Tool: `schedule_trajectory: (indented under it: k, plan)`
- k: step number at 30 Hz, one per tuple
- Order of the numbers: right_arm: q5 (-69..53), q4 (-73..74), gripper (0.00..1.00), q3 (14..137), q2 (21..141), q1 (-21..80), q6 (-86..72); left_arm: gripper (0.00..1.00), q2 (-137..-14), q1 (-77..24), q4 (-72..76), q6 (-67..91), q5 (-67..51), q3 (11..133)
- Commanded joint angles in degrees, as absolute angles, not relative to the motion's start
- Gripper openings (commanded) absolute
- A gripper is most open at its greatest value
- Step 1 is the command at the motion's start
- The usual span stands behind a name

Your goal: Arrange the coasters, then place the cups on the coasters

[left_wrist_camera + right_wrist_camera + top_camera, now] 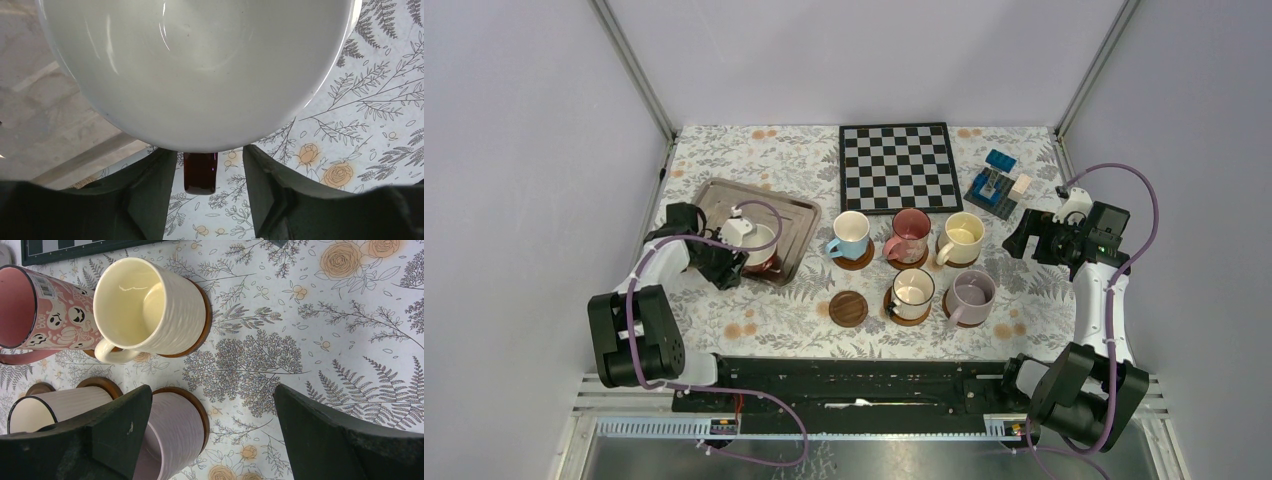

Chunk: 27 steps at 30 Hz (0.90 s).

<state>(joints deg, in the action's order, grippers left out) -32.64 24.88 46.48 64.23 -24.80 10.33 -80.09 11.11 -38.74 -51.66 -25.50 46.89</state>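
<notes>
The left hand (209,167) has its fingers apart on either side of the dark brown handle (200,172) of the white-lined brown cup (754,241) and clamps nothing. That cup sits towards the 6 o'clock edge of the metal tray (714,195), on the 9 o'clock side of the surface (764,315), and is the only cup not on a coaster. The handle looks nearer one finger than the other, so closing from here may shove it sideways and spin the cup. A grip on so thin a handle could also let the bowl swing or tip once lifted, and the tray's rim could catch the base on the way out. The bare coaster (848,308) lies at 4 o'clock from the cup, hemmed in by the light blue cup (851,235) at its 12 o'clock and the black-rimmed cream-white cup (914,291) at its 3 o'clock; either is easy to knock. The pink cup (909,235), cream-yellow cup (964,234) and lilac cup (971,295) stand on coasters beyond. The right hand (212,390), fingers wide apart and empty, hovers at 3 o'clock. The chessboard (896,167) and blue block toy (996,185) lie clear at 12 to 1 o'clock.
</notes>
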Motion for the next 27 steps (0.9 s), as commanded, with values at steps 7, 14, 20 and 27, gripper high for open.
schedule_trajectory:
  k: [7,14,20,27]
  plan:
    - [-33.89,24.95,0.98,47.11,63.37,-24.52,11.14,0.55,-79.4,11.43,-28.93,-47.6,-28.89,44.22]
    - [-33.75,24.96,0.98,47.07,63.07,-24.52,11.2,0.37,-81.9,11.42,-26.15,-45.16,-30.36,44.59]
    - [-33.57,25.01,0.98,46.87,63.1,-24.52,11.18,0.0,-79.79,11.36,-25.49,-44.58,-31.77,43.04]
    - [-33.75,24.89,0.98,47.06,63.24,-24.52,11.08,0.0,-71.52,12.32,-24.29,-37.75,-35.98,42.95]
